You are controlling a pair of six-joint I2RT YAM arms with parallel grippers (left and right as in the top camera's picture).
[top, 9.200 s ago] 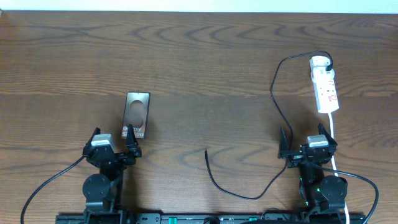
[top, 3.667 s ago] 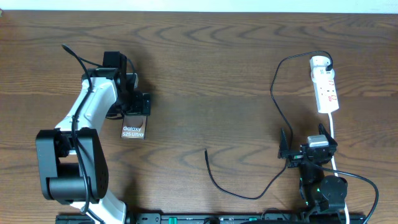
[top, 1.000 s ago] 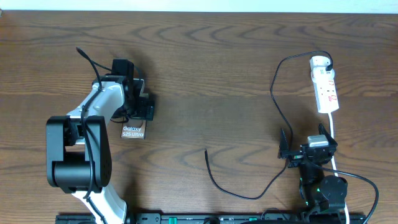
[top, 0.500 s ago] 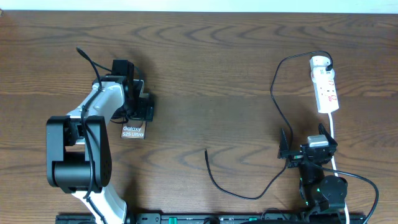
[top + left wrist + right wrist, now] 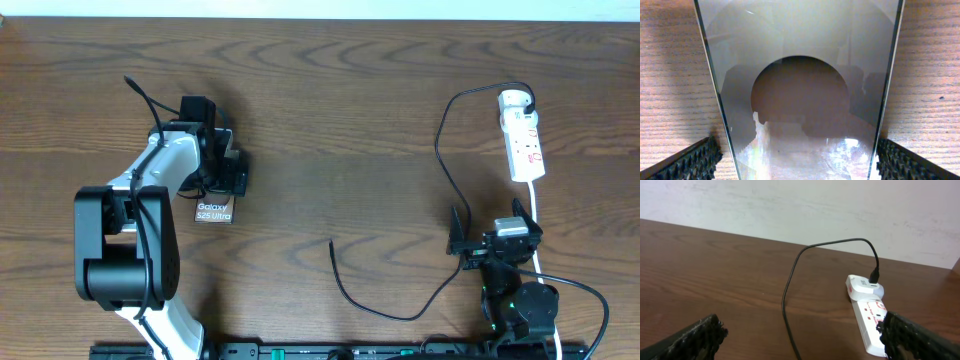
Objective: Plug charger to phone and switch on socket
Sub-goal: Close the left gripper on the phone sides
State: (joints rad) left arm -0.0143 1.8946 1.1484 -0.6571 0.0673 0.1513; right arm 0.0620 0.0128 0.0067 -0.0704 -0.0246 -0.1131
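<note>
The phone [image 5: 213,212] lies flat on the table at the left, its "Galaxy" lettering at the near end. It fills the left wrist view [image 5: 800,100]. My left gripper [image 5: 223,178] is low over the phone's far half, open, with a finger on each side of it [image 5: 797,162]. The charger's black cable [image 5: 440,150] runs from a white adapter [image 5: 514,100] plugged into the socket strip [image 5: 526,148] down to a loose tip [image 5: 332,243] mid-table. My right gripper [image 5: 492,228] is open and empty near the front edge; its view shows the cable [image 5: 789,285], adapter [image 5: 865,286] and strip [image 5: 871,325].
The strip's white cord [image 5: 537,215] runs toward the front edge beside the right arm. The cable loops along the table between the arms [image 5: 400,315]. A pale wall stands behind the table's far edge [image 5: 800,205].
Since 9.2 s ago my left arm has reached out from its rest and come down over the phone. Over the last second nothing has visibly moved.
</note>
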